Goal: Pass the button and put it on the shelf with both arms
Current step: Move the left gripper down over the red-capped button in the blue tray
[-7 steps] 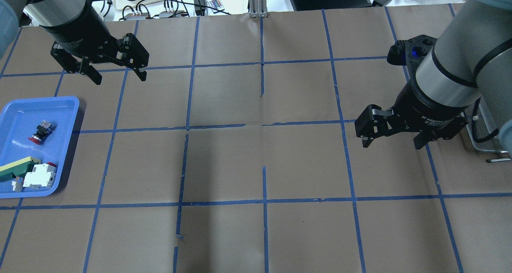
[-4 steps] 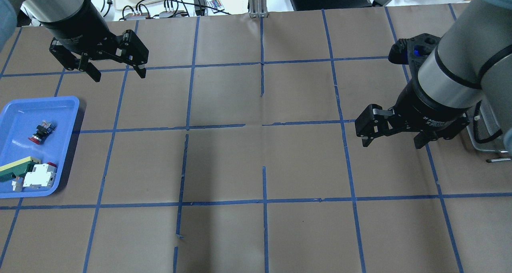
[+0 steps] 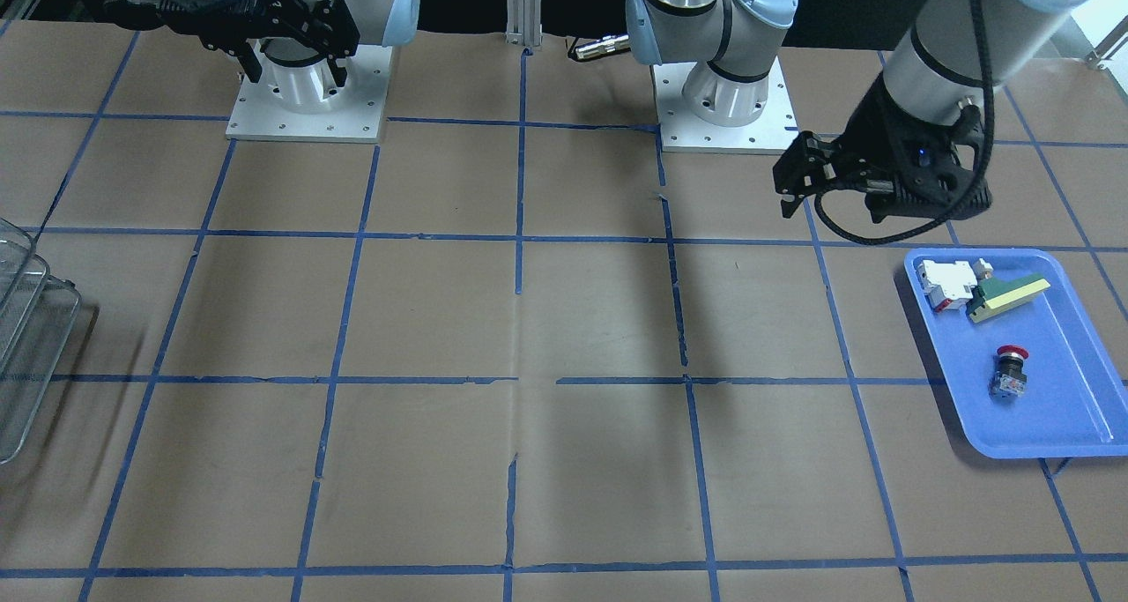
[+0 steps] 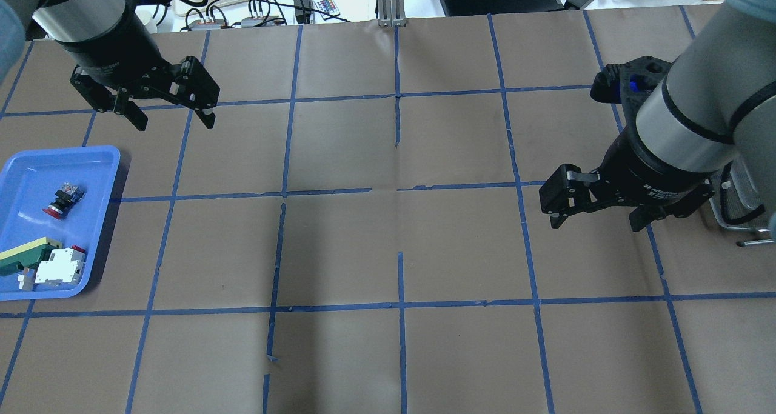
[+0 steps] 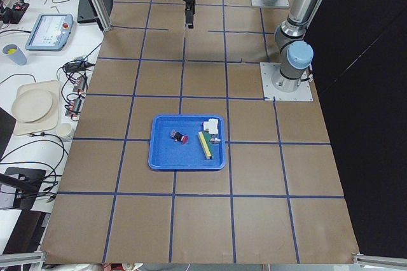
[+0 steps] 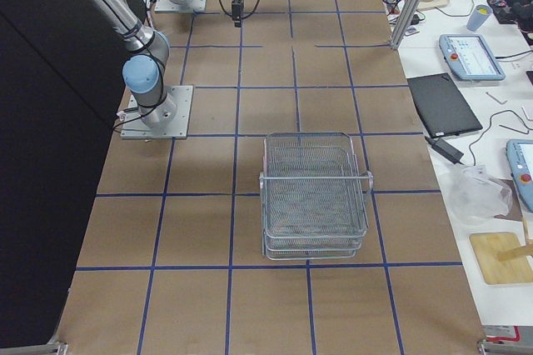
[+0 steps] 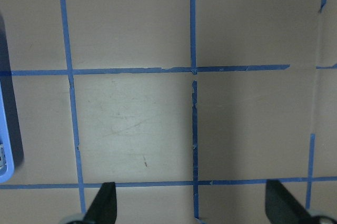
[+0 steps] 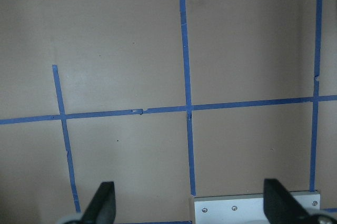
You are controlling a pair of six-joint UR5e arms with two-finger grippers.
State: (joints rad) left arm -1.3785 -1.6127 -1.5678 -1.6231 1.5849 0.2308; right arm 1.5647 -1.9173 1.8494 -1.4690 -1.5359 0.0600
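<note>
The button (image 4: 60, 200), with a red cap and a grey body, lies on its side in the blue tray (image 4: 30, 171) at the table's left edge. It also shows in the front view (image 3: 1010, 371) and the left side view (image 5: 179, 137). My left gripper (image 4: 174, 123) hangs open and empty above the table, beyond the tray and to its right. It also shows in the front view (image 3: 828, 212). My right gripper (image 4: 595, 225) is open and empty, high above the table near its arm's base plate, well away from the wire-mesh shelf (image 4: 736, 202). The shelf (image 6: 315, 197) holds nothing.
A white-and-red block (image 4: 60, 267) and a green-and-yellow wedge (image 4: 27, 253) share the tray's near end. Both arm base plates (image 3: 304, 126) stand at the robot's side. Cables and devices (image 4: 260, 8) lie beyond the far edge.
My left gripper has shifted slightly to the left, toward the tray side. My right gripper has barely moved. Both stay open.
</note>
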